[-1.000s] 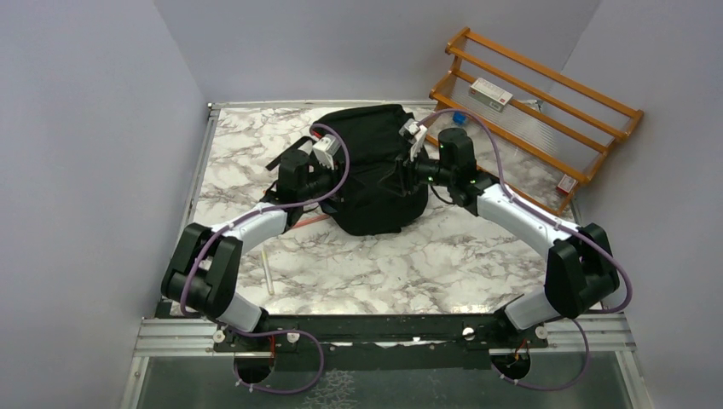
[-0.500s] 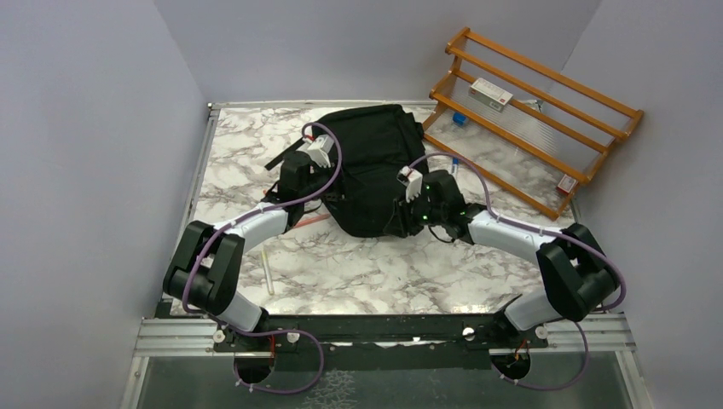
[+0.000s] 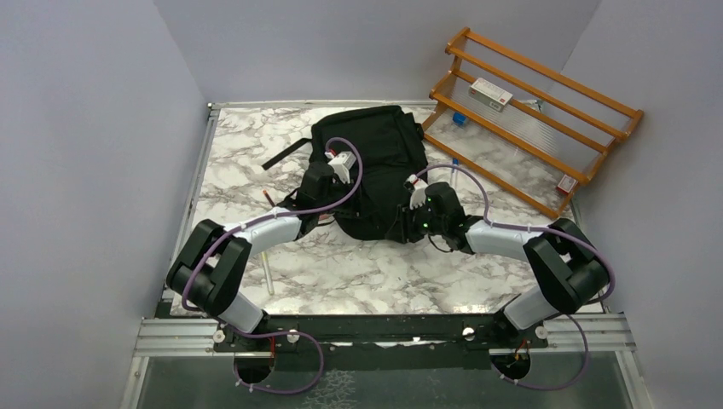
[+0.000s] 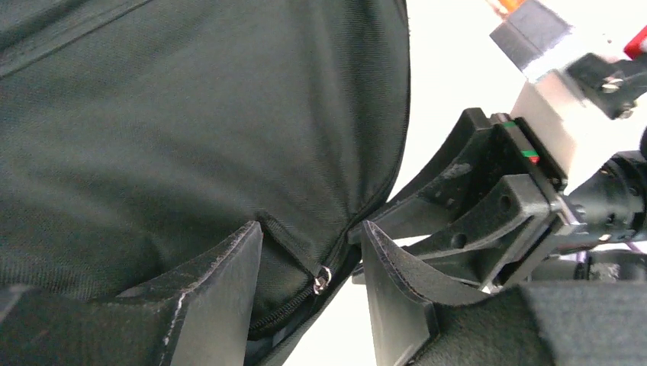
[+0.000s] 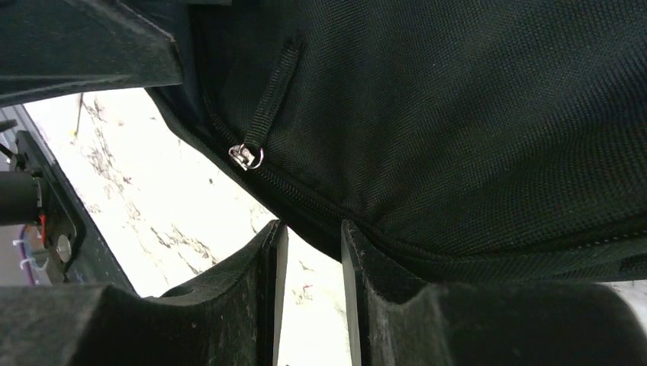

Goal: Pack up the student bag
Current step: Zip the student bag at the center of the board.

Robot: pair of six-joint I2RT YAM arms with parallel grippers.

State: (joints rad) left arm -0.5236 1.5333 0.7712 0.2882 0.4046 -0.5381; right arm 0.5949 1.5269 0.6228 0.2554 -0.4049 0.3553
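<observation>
The bag (image 3: pixel 375 149) lies flat at the far middle of the table (image 3: pixel 358 273), and we judge the step in hand to be opening its zip along the near edge. The left fingers (image 4: pixel 221 297) are released, spread apart and clasping nothing, with the zip pull (image 4: pixel 323 278) sitting in the gap between them. To do this well, we would close them squarely on that pull and draw along the line of the zip, while the other side steadies the seam so the soft cloth does not bunch or drag. The right fingers (image 5: pixel 229 305) show a narrow gap right at the bag's seam; we cannot tell whether they pinch the cloth. Both arms reach low across the table, elbows bent outward, forearms converging so the wrists sit near each other at the bag's near edge.
</observation>
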